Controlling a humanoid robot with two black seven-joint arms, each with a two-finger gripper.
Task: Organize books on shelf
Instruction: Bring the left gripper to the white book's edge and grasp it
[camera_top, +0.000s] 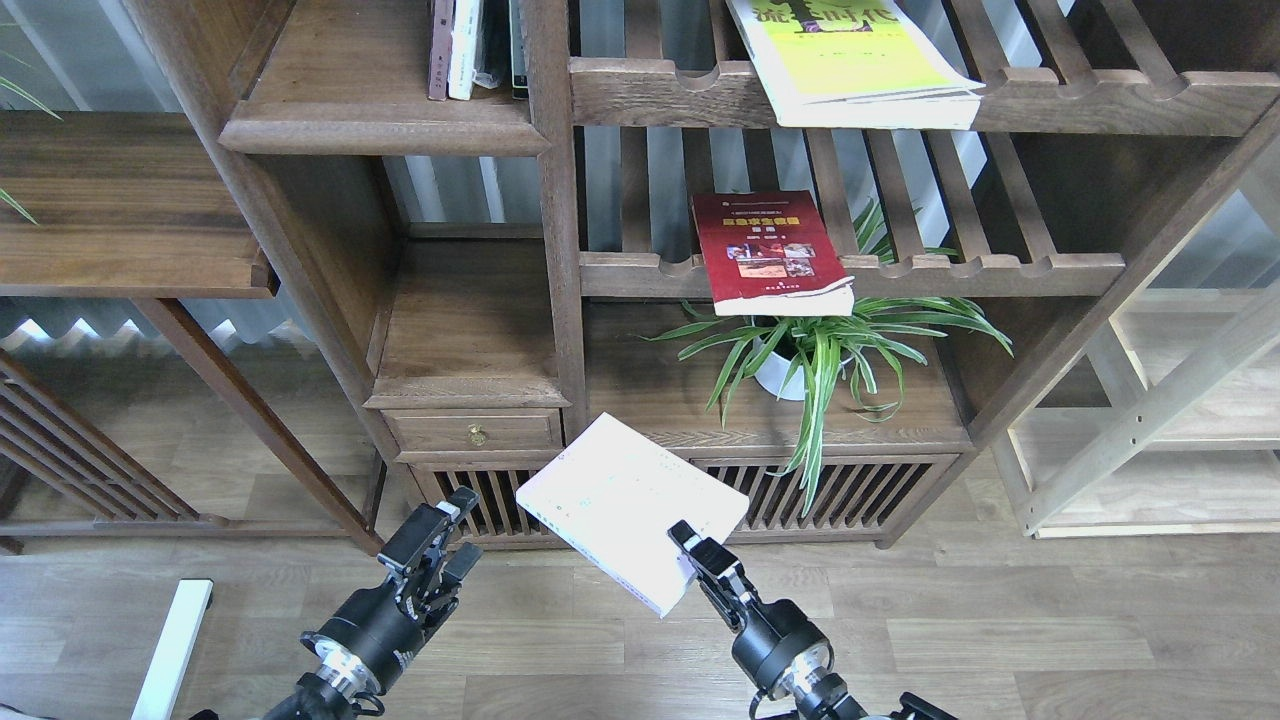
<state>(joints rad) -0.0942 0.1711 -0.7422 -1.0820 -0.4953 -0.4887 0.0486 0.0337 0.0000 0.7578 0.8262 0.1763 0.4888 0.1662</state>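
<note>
- Thin white paperback with a plain pale cover (625, 505): held in the air, tilted cover-up, low in front of the bookcase.
- Dark red paperback with a yellow title and small photos (768, 252): flat on the middle slatted rack, overhanging its front rail.
- Larger yellow-green paperback (855, 60): flat on the upper rack, also overhanging.
- Solid dark brown wooden shelf board (385, 125): upper left, with a thick rounded front edge.

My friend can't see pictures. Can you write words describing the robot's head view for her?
The right gripper holds a white book before a dark wooden bookcase; the left gripper is empty. A red book and yellow-green book lie on slatted racks.
</note>
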